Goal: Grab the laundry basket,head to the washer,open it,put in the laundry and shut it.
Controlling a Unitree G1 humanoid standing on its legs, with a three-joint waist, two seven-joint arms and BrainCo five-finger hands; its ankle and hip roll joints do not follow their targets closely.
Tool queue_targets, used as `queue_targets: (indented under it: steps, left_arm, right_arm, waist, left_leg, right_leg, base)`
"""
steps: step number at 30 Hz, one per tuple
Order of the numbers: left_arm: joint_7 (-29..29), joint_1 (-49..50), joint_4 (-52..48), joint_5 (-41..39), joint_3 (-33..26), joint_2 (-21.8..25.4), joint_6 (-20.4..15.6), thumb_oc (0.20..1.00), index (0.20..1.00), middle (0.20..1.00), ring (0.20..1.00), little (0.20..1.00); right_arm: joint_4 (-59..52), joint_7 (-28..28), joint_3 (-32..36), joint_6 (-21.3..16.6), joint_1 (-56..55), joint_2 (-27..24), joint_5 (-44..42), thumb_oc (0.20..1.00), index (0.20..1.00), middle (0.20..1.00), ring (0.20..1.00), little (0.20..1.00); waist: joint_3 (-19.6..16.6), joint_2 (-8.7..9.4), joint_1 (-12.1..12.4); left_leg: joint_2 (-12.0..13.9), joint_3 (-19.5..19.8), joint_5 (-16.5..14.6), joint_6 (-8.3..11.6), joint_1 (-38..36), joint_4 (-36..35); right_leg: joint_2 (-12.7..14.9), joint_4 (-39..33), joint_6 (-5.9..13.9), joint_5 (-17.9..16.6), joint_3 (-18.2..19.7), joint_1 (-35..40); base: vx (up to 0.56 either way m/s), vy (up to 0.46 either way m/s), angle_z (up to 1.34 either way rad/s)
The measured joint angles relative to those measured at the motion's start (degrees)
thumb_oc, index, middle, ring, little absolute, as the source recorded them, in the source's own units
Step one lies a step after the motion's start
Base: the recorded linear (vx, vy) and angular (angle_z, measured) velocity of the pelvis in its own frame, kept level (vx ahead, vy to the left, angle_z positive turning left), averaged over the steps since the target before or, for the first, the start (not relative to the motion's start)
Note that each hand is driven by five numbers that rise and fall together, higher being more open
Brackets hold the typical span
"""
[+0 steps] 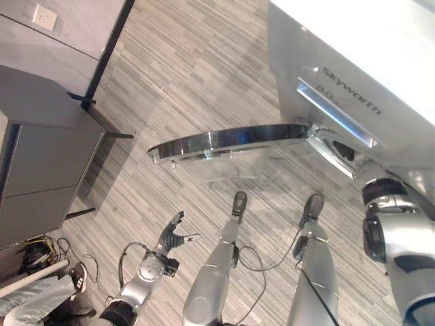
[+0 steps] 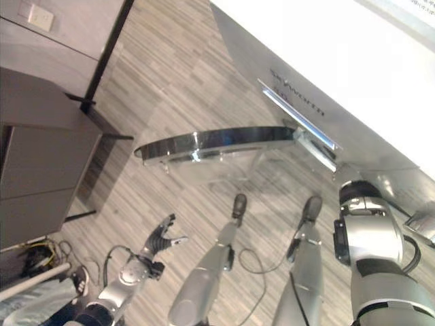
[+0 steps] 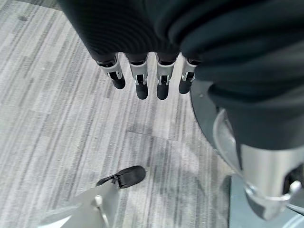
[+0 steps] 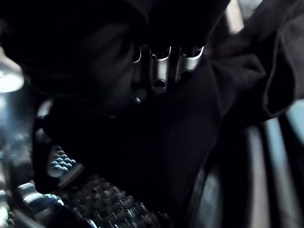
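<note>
Grey wood-grain plank flooring [image 1: 197, 81] runs in streaks across the whole room, bare in the middle. At the right stands the white front-loading washer [image 1: 380, 47], its silver front panel slanting toward the floor, with a chrome-edged strip on the panel [image 1: 333, 112]. The washer's round door [image 1: 228, 142] is swung wide open and juts out to the left over the floor, seen edge-on with a chrome rim and clear glass bowl beneath it. On the left side sits a grey cabinet [image 1: 41, 156] on thin dark legs, and beyond it, far left, a grey wall with a white socket plate [image 1: 44, 17]. At the near left corner a tangle of cords and a shoe [image 1: 76, 277] lie on the floor beside pale cloth [image 1: 34, 299]. The right arm reaches into the washer's opening just beside the door hinge; in the right wrist view the right hand [image 4: 161, 71] is inside the dark drum, its fingers against dark laundry [image 4: 213, 109] that fills the space around them, with the perforated drum wall [image 4: 104, 202] below; whether those fingers are curled on the cloth I cannot tell. The left hand [image 1: 173, 238] hangs low at the near left above the floor, fingers straight and spread, holding nothing.
</note>
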State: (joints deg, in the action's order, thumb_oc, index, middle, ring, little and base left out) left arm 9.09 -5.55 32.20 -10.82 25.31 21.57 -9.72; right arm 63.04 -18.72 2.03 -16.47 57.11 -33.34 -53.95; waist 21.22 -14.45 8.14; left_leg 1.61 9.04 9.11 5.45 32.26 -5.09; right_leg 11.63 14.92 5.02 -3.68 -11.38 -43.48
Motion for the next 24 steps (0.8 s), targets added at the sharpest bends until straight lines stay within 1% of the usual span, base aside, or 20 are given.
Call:
queue_targets:
  steps: [1,2,3,4,5,6,7,9,10,11,12,15,16,17,18,19,20,21,22,24]
  left_arm:
    - [0.1,-0.1,0.2,0.0,-0.5,0.1,0.0,1.000,1.000,1.000,1.000,1.000]
    - [0.4,0.0,0.5,0.0,-0.6,0.1,-0.1,1.000,1.000,1.000,1.000,1.000]
    - [0.8,0.1,0.7,0.0,-1.1,0.2,0.0,1.000,1.000,1.000,1.000,1.000]
    - [0.9,0.3,0.5,0.0,-2.1,0.3,0.0,1.000,1.000,1.000,1.000,1.000]
    - [1.0,0.3,0.4,0.0,-2.8,0.3,-0.1,1.000,1.000,1.000,1.000,1.000]
    - [1.5,0.1,0.5,0.0,-3.7,0.4,0.0,1.000,1.000,1.000,1.000,1.000]
    - [1.8,0.1,0.6,0.0,-4.1,0.4,0.0,1.000,1.000,1.000,1.000,1.000]
    - [1.9,0.0,0.6,0.0,-4.4,0.8,-0.1,1.000,1.000,1.000,1.000,1.000]
    - [2.0,-0.1,0.4,0.2,-4.3,1.1,-0.1,1.000,1.000,1.000,1.000,1.000]
    - [2.1,-0.1,0.5,0.2,-4.1,1.2,-0.2,1.000,1.000,1.000,1.000,1.000]
    - [2.3,-0.2,0.8,0.2,-3.4,1.3,-0.1,1.000,1.000,1.000,1.000,1.000]
    - [2.5,-0.2,0.6,0.5,-2.1,1.2,-0.2,1.000,1.000,1.000,1.000,1.000]
    - [2.5,0.0,0.7,0.6,-1.6,1.1,-0.1,1.000,1.000,1.000,1.000,1.000]
    - [2.5,0.3,1.1,0.6,-1.6,0.8,-0.1,1.000,1.000,1.000,1.000,1.000]
    - [2.1,0.2,2.1,0.7,-1.2,0.4,0.1,1.000,1.000,1.000,1.000,1.000]
    - [2.0,0.3,2.3,0.7,-1.1,0.4,0.1,1.000,1.000,1.000,1.000,1.000]
    - [1.9,0.5,2.6,0.7,-1.7,0.2,0.0,1.000,1.000,1.000,1.000,1.000]
    - [1.9,0.5,2.7,0.7,-1.8,0.3,0.1,1.000,1.000,1.000,1.000,1.000]
    - [1.9,0.5,2.6,0.7,-1.8,0.4,-0.1,1.000,1.000,1.000,1.000,1.000]
    - [1.9,0.8,2.8,0.9,-2.3,0.0,0.1,1.000,1.000,1.000,1.000,1.000]
  right_arm:
    - [-0.1,-2.7,2.3,-1.3,-1.1,-0.3,2.1,0.200,0.200,0.200,0.200,0.200]
    - [-0.3,-3.9,2.3,-1.9,-2.1,-0.6,2.0,0.200,0.200,0.200,0.200,0.200]
    - [-0.9,-5.3,2.7,-1.9,-2.5,-1.0,2.1,0.200,0.200,0.200,0.200,0.200]
    - [-1.4,-7.0,4.0,-2.6,-2.8,-1.3,4.8,0.200,0.200,0.200,0.200,0.200]
    - [-2.4,-9.0,5.8,-3.0,-3.4,-1.5,7.4,0.200,0.200,0.200,0.200,0.200]
    - [-3.9,-13.3,8.1,-4.1,-4.2,-2.6,11.3,0.200,0.200,0.200,0.200,0.200]
    - [-3.9,-14.9,8.1,-4.5,-4.5,-3.0,12.2,0.200,0.200,0.200,0.200,0.200]
    - [-3.9,-16.3,8.1,-4.5,-4.6,-3.7,12.9,0.200,0.200,0.200,0.200,0.200]
    - [-3.1,-17.7,8.0,-4.6,-4.6,-4.8,14.5,1.000,1.000,1.000,1.000,1.000]
    - [-0.8,-17.7,8.0,-4.8,-3.9,-5.2,14.9,1.000,1.000,1.000,1.000,1.000]
    - [3.5,-17.5,7.8,-3.7,-1.7,-5.2,14.0,1.000,1.000,1.000,1.000,1.000]
    - [5.3,-15.9,8.1,-3.2,-0.4,-5.0,10.8,1.000,1.000,1.000,1.000,1.000]
    - [5.4,-14.4,9.2,-3.4,-0.6,-3.1,7.3,1.000,1.000,1.000,1.000,1.000]
    - [4.9,-13.6,10.1,-4.0,-0.9,-0.9,5.6,1.000,1.000,1.000,1.000,1.000]
    - [2.7,-12.3,14.0,-3.4,-1.2,2.4,2.2,1.000,1.000,1.000,1.000,1.000]
    - [2.4,-12.0,14.6,-3.2,-1.6,3.9,0.1,1.000,1.000,1.000,1.000,1.000]
    - [-0.1,-10.9,14.6,-3.9,-2.8,4.6,-1.4,1.000,1.000,1.000,1.000,1.000]
    - [-2.3,-8.6,14.7,-4.0,-3.9,5.6,-2.0,1.000,1.000,1.000,1.000,1.000]
    - [-2.3,-8.3,14.8,-4.1,-3.4,5.2,-2.6,1.000,1.000,1.000,1.000,1.000]
    - [-7.3,-4.8,12.1,-5.6,-7.0,6.5,-3.8,1.000,1.000,1.000,1.000,1.000]
  waist:
    - [1.5,0.08,0.1]
    - [1.5,0.16,-0.1]
    - [1.9,0.70,-0.9]
    - [2.3,1.23,-1.1]
    - [2.5,1.47,-1.1]
    - [2.8,1.51,-1.2]
    - [2.8,1.52,-1.3]
    - [2.8,1.52,-1.4]
    - [2.8,1.32,-1.2]
    - [2.8,1.31,-1.1]
    - [2.8,1.32,-1.3]
    - [2.8,1.22,-1.0]
    - [2.7,1.08,-1.0]
    - [2.7,1.09,-1.3]
    - [2.6,1.22,-2.1]
    - [2.6,1.21,-2.2]
    - [2.6,1.24,-2.6]
    - [2.5,1.38,-3.4]
    - [2.5,1.36,-3.7]
    - [1.7,1.84,-4.8]
  left_leg:
    - [-0.5,-0.6,-0.2,-0.33,-1.5,0.0]
    - [-0.9,-0.8,-0.2,-0.42,-1.7,0.0]
    - [-1.3,-1.2,-0.3,-0.59,-2.1,-0.1]
    - [-1.7,-1.9,-0.4,-0.68,-2.2,0.0]
    - [-2.1,-2.1,-0.3,-0.71,-2.1,0.0]
    - [-3.0,-2.2,-0.3,-0.83,-2.1,0.0]
    - [-3.4,-2.2,-0.3,-0.84,-2.2,0.0]
    - [-3.8,-2.2,-0.3,-0.84,-2.1,0.0]
    - [-4.2,-2.3,-0.1,-1.02,-2.1,0.0]
    - [-4.3,-2.5,0.0,-1.22,-2.1,0.0]
    - [-4.5,-2.7,0.0,-1.25,-2.5,0.0]
    - [-4.5,-2.7,0.0,-1.27,-2.4,-0.1]
    - [-4.4,-2.6,-0.1,-1.44,-2.2,-0.1]
    - [-4.3,-2.6,-0.2,-1.59,-2.3,-0.1]
    - [-4.1,-2.4,-0.1,-1.62,-2.7,-0.1]
    - [-4.0,-2.5,-0.2,-1.64,-2.8,-0.1]
    - [-3.9,-2.4,-0.2,-1.73,-3.1,-0.1]
    - [-3.7,-2.4,-0.2,-1.73,-3.5,-0.1]
    - [-3.7,-2.4,-0.2,-1.73,-3.6,-0.1]
    - [-3.5,-2.4,-0.3,-1.79,-3.5,-0.1]
  right_leg:
    - [0.0,-3.6,0.47,-1.8,0.2,3.0]
    - [0.3,-5.2,0.94,-2.5,0.3,4.0]
    - [0.6,-7.4,1.27,-3.6,0.6,5.3]
    - [0.8,-9.6,1.53,-4.9,1.2,6.2]
    - [1.1,-10.5,1.85,-5.4,1.7,6.5]
    - [1.9,-11.6,2.41,-6.0,1.9,6.9]
    - [2.3,-12.1,2.79,-6.3,1.9,7.1]
    - [2.6,-13.6,3.15,-7.3,2.0,7.7]
    - [2.9,-14.4,3.41,-7.5,2.3,7.9]
    - [3.0,-14.6,3.61,-7.7,2.6,8.0]
    - [3.1,-14.8,3.72,-7.9,2.8,8.5]
    - [3.0,-15.4,3.84,-8.3,3.0,8.6]
    - [2.8,-15.7,3.89,-8.4,3.0,8.6]
    - [2.6,-15.7,3.89,-8.4,3.0,8.7]
    - [2.4,-16.1,3.73,-8.8,3.0,9.3]
    - [2.3,-16.1,3.81,-8.7,3.0,9.5]
    - [2.2,-16.2,3.80,-8.6,3.0,9.7]
    - [2.0,-16.0,3.76,-8.6,3.0,10.0]
    - [2.0,-16.1,3.71,-8.6,3.0,10.1]
    - [1.7,-16.1,3.73,-8.5,3.0,10.1]
  base:
    - [-0.01,0.002,-0.14]
    - [0.03,0.003,-0.09]
    - [0.05,0.007,-0.03]
    - [0.01,0.012,-0.05]
    - [0.00,0.008,-0.04]
    - [0.00,0.000,0.00]
    - [0.00,0.000,0.00]
    - [0.01,0.030,0.01]
    - [0.01,0.062,0.02]
    - [-0.02,0.040,0.00]
    - [-0.02,0.001,-0.03]
    - [0.01,0.005,0.00]
    - [0.00,0.000,0.00]
    - [0.04,0.002,0.00]
    - [0.00,0.000,0.00]
    - [0.00,0.000,0.00]
    - [0.00,-0.002,-0.03]
    - [0.00,0.000,0.00]
    - [0.00,0.000,0.00]
    - [0.00,-0.009,-0.02]
